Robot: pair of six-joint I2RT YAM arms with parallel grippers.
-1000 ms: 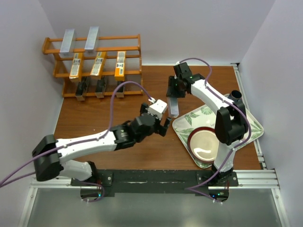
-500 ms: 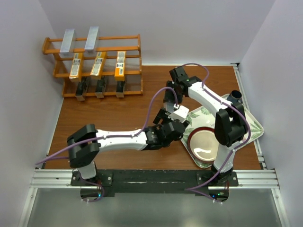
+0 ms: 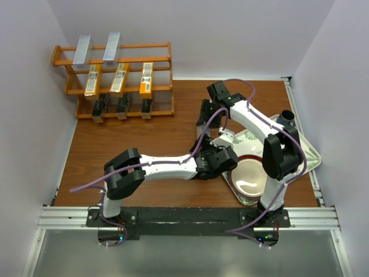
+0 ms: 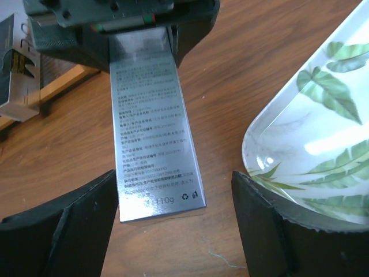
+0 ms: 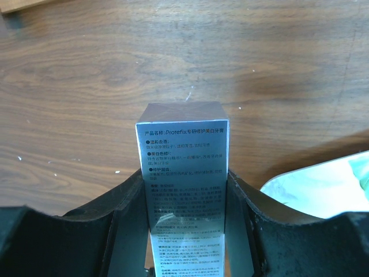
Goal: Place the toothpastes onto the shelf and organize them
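My right gripper point(image 3: 206, 118) is shut on a silver-grey toothpaste carton point(image 5: 183, 161), holding it by one end just above the table. In the left wrist view the carton point(image 4: 154, 127) slopes down towards the camera. Its free end lies between the fingers of my open left gripper point(image 4: 173, 228) without touching them. My left gripper point(image 3: 214, 137) reaches across the table from the left. The shelf point(image 3: 161, 62) stands at the back left. It holds two silver cartons point(image 3: 82, 50) on top, three orange ones point(image 3: 120, 78) in the middle and three black ones point(image 3: 123, 106) at the bottom.
A leaf-patterned tray point(image 3: 308, 154) lies at the right with a red-rimmed bowl point(image 3: 251, 176) on it. Its rim point(image 4: 259, 133) is close beside my left gripper's right finger. A corner of the shelf point(image 4: 63, 81) shows in the left wrist view.
My left arm has moved a little right and down and brought its open gripper around the carton's free end. My right gripper has shifted slightly left, still holding the carton.
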